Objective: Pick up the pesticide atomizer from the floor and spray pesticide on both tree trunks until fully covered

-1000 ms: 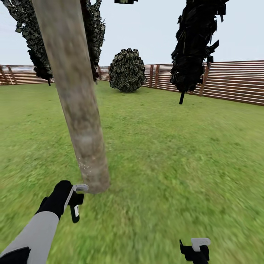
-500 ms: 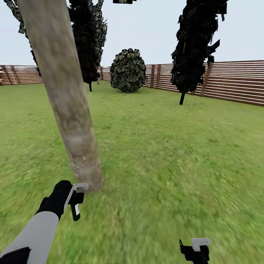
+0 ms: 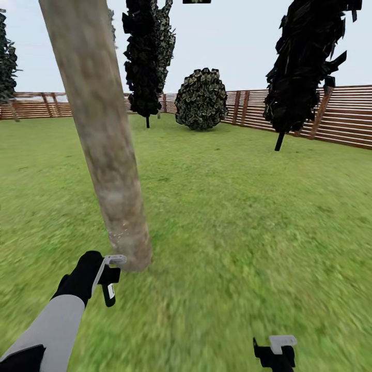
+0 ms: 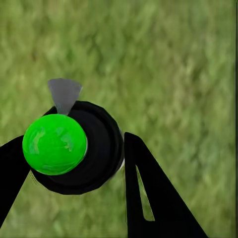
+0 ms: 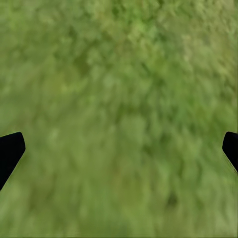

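The lawn (image 3: pixel 248 206) of the garden spreads wide and green around me, ringed by a reddish-brown slatted fence (image 3: pixel 341 116); a thick pale grey-brown tree trunk (image 3: pixel 103 139) rises tilted across my head view, its base on the grass just beyond my left fingers (image 3: pixel 109 279), with a few fine white specks (image 3: pixel 120 235) low on its bark; farther back stand two near-black narrow trees (image 3: pixel 147 57) and (image 3: pixel 305 67), and between them, by the fence, a round dark bush (image 3: pixel 201 99); nothing lies between my left hand and the trunk.

My left fingers are pinching the pesticide atomizer (image 4: pixel 79 148), a dark round body squeezed between them with a bright green ball at its front and a small grey cone beside it in the wrist view; a small pale label (image 3: pixel 110 291) shows on it from above, too small to read.

My right fingers (image 3: pixel 275 351) hang low over the grass, well apart from the trunk; they are spread wide, their dark tips at opposite edges of the wrist view with only grass (image 5: pixel 119 119) between them.
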Motion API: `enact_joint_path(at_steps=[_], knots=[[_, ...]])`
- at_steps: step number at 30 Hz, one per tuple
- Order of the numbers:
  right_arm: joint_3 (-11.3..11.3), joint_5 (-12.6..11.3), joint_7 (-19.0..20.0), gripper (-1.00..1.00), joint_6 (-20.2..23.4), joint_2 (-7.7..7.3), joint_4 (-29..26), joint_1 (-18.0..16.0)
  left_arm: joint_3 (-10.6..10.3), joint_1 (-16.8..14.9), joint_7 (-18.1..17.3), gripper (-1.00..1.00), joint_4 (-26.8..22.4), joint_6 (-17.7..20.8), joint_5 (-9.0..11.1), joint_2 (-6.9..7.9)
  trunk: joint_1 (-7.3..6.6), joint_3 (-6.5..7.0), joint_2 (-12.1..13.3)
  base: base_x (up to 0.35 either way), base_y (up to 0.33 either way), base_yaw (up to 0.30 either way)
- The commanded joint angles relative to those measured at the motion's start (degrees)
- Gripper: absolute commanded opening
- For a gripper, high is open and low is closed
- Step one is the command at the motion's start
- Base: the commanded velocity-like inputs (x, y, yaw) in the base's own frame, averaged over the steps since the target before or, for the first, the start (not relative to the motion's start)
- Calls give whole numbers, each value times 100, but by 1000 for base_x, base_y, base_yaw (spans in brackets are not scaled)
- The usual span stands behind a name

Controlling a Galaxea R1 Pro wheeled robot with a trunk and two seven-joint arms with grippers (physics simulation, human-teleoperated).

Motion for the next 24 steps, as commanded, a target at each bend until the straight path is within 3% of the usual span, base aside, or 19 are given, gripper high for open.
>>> enact_joint_path(at_steps=[1, 4, 11, 18, 20, 22, 23, 24], knots=[[50, -45, -17, 100, -13, -1, 2, -2, 18, -7, -58, -100, -7, 18, -61, -4, 2, -5, -2, 244, -183, 35], [50, -45, -17, 100, -13, -1, 9, -2, 16, -2, -60, -100, -7, 18, -61, -4, 2, -5, -2, 106, -115, 12], [50, -45, -17, 100, -13, -2, 11, -2, 6, -54, -76, -100, -40, 43, -69, 43, 2, -5, -2, -173, -87, 1], [50, -45, -17, 100, -13, -5, 11, -2, 10, -678, -115, -100, -218, 137, -75, 58, 2, -5, -2, -10, -4, 0], [50, -45, -17, 100, -13, -8, 11, -2, 9, -719, -122, -100, -218, 141, -94, 126, 2, -5, -2, 0, 0, 0], [50, -45, -17, 100, -13, -7, 11, -2, 11, -713, -137, -100, -218, 147, -74, 350, 2, -5, -2, 0, 0, 0], [50, -45, -17, 100, -13, -3, 5, -2, 8, -695, -158, -100, -218, 149, -54, 530, 2, -5, -2, 0, 0, 0], [50, -45, -17, 100, -13, -2, 4, -2, 6, -694, -163, -100, -218, 149, -48, 545, 2, -5, -2, 0, 0, 0]])
